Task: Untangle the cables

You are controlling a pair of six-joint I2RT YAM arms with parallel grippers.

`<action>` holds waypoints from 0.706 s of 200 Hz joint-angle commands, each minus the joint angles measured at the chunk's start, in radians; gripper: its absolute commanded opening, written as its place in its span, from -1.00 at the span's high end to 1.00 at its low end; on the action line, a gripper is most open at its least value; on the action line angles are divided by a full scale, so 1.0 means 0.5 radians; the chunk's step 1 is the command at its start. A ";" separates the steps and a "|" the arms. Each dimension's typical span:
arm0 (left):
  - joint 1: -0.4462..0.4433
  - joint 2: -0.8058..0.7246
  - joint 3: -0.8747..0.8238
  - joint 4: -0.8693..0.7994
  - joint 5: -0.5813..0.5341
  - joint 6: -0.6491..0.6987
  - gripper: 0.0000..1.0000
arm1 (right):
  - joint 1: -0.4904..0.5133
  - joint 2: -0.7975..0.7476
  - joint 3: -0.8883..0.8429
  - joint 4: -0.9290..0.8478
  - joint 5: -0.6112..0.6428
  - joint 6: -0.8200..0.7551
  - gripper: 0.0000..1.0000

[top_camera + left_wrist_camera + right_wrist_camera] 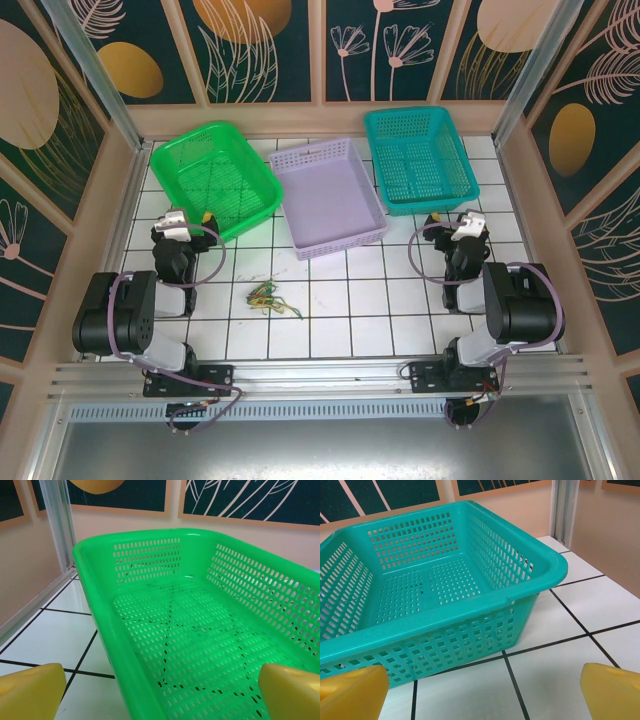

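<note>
Yellow, green and red thin cables [268, 298], tangled, nearer the arm bases than, and right of, wide-open left gripper [190, 218], well left of equally open right gripper [455, 222]. Advisable: pinch one outer strand, pull gently.

no text, label, brand, number or sign can be read in any of the views.
</note>
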 commanded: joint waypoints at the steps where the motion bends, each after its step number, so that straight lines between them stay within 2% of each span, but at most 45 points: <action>1: -0.008 -0.267 0.007 -0.150 -0.071 -0.010 -0.97 | -0.005 -0.172 -0.020 -0.008 0.073 0.007 -0.98; 17: -0.008 -0.594 0.022 -0.416 -0.156 -0.008 -0.97 | 0.039 -0.417 -0.062 -0.130 0.245 0.010 -0.98; 38: -0.008 -0.904 0.097 -0.745 -0.192 0.002 -0.97 | 0.081 -0.759 -0.065 -0.338 0.333 0.034 -0.97; 61: -0.008 -1.052 0.221 -0.993 -0.134 -0.018 -0.97 | 0.091 -1.009 -0.029 -0.545 0.382 0.054 -0.98; 103: -0.008 -1.185 0.433 -1.324 -0.186 -0.167 -0.97 | 0.101 -1.215 0.044 -0.761 0.319 0.009 -0.98; 130: -0.008 -1.244 0.812 -1.801 -0.300 -0.308 -0.97 | 0.208 -1.370 0.447 -1.270 0.386 -0.067 -0.98; 141: -0.008 -1.236 1.013 -2.077 -0.418 -0.503 -0.97 | 0.278 -1.384 0.729 -1.530 0.428 0.039 -0.98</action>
